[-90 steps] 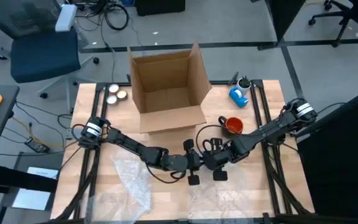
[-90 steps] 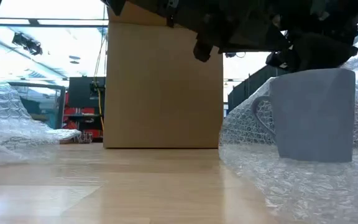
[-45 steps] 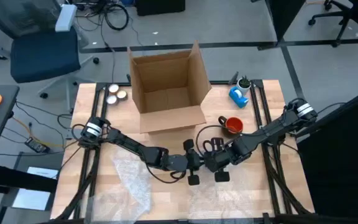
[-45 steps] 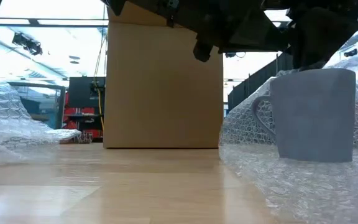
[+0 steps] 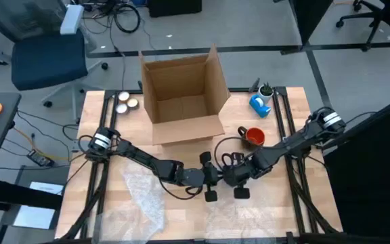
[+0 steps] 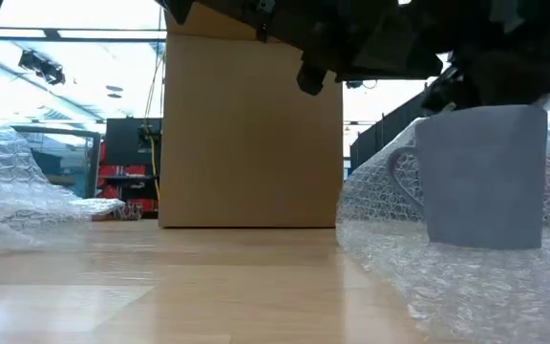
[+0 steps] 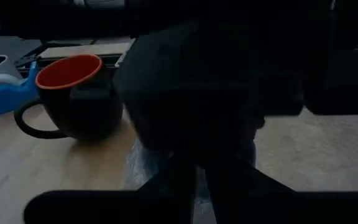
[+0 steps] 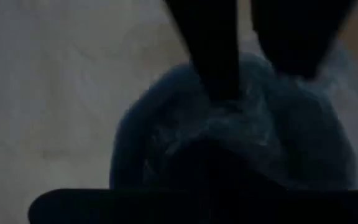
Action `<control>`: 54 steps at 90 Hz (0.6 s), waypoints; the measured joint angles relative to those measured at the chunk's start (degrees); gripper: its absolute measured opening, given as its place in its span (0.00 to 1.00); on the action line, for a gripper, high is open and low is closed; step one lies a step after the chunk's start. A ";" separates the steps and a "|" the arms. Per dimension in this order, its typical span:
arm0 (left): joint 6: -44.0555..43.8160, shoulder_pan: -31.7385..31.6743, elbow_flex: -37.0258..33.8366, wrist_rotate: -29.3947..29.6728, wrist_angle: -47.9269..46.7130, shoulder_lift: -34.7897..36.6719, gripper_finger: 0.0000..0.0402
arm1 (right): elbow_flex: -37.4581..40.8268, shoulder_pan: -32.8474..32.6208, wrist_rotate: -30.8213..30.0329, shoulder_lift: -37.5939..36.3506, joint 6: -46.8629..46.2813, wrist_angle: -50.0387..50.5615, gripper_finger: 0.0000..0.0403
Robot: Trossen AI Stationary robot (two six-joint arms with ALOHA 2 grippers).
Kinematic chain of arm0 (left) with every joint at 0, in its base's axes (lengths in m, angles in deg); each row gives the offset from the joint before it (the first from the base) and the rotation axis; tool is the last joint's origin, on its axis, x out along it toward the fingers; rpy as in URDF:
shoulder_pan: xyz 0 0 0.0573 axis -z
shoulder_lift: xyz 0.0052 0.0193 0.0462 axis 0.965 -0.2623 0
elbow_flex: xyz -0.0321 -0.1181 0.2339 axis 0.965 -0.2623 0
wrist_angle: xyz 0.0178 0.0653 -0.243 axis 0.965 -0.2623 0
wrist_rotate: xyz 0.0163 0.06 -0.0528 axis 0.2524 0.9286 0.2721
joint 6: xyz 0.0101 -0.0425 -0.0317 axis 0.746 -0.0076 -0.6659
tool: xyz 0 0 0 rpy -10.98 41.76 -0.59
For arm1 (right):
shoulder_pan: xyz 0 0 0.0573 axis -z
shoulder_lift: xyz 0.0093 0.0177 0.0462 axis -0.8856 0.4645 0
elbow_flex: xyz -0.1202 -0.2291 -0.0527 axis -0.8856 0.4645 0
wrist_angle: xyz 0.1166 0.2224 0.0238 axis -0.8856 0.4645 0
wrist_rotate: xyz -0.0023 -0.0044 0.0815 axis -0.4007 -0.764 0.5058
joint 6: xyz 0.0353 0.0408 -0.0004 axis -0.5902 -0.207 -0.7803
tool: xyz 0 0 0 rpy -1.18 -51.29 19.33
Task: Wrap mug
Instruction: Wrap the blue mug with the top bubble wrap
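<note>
1. Where the two arms meet at lower centre of the high view, the right gripper [image 5: 241,184] hangs directly over the grey mug [image 6: 485,177], which stands upright on a sheet of bubble wrap [image 6: 466,287] at the right of the low view, its handle pointing to the picture's left.
2. Seen through the right wrist view, the gripper's two dark fingers [image 8: 211,46] reach down to the mug's rim with crinkled wrap bunched at the mouth; whether they are clenched on the wrap or released I cannot tell.
3. The left gripper [image 5: 210,186] sits just beside the right one, to its left in the high view; its fingers are too dark in its own wrist view to judge.
4. A second loose sheet of wrap [image 5: 144,196] lies at lower left of the table [image 5: 100,115] in the high view.
5. A black cup with a red inside [image 5: 252,137] stands right of centre, above the grippers in the high view, with a blue tape dispenser [image 5: 261,104] farther up toward the right edge.
6. An open cardboard box [image 5: 183,98] fills the upper middle of the table, behind the mug in the low view; its inside looks bare.
7. Three small round tins [image 5: 126,103] sit at the upper left, beside the box.
</note>
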State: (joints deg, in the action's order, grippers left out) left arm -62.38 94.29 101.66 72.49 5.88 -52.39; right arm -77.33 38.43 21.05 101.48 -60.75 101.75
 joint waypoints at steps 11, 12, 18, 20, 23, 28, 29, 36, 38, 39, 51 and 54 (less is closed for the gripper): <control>-0.06 -0.01 -0.02 0.02 -0.26 -0.04 0.04 | 1.07 1.32 1.16 0.00 0.20 -0.97 0.00; -0.04 -0.01 -0.02 0.02 -0.26 -0.04 0.04 | 1.12 1.44 1.21 0.00 0.22 -1.00 0.00; -0.19 -0.01 -0.11 0.14 0.45 -0.05 0.04 | 1.34 2.20 1.31 -0.02 1.52 -1.37 0.00; -0.20 -0.01 -0.17 0.28 0.95 -0.09 0.04 | 1.36 2.50 1.39 -0.06 1.88 -1.43 0.00; -0.23 -0.01 -0.22 0.50 1.57 -0.15 0.04 | 1.39 2.93 1.55 -0.11 2.67 -1.50 0.00; -0.22 -0.01 -0.23 1.23 1.62 -0.17 0.04 | 1.40 3.46 1.89 -0.13 3.52 -1.71 0.00; -0.22 -0.01 -0.24 1.44 1.68 -0.17 0.04 | 1.41 3.57 1.94 -0.13 3.78 -1.74 0.00; -0.33 0.01 -0.26 2.42 3.04 -0.22 0.04 | 1.39 3.76 1.98 -0.20 5.05 -1.56 0.00; -0.37 0.02 -0.26 2.32 3.07 -0.23 0.04 | 1.18 3.70 1.98 -0.22 5.26 -1.09 0.00; -0.37 0.03 -0.26 2.29 3.04 -0.24 0.04 | 1.00 3.65 1.96 -0.22 5.30 -0.73 0.00; -0.33 0.07 0.32 1.97 1.96 -0.11 0.04 | -3.58 2.14 0.55 -0.20 5.56 6.44 0.00; -0.31 0.07 0.37 1.98 1.35 -0.01 0.04 | -4.83 1.84 0.54 -0.17 5.44 7.94 0.00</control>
State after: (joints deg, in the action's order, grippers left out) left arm -62.69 94.37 102.02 74.47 7.23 -52.40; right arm -82.16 40.26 21.59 101.31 -55.32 109.70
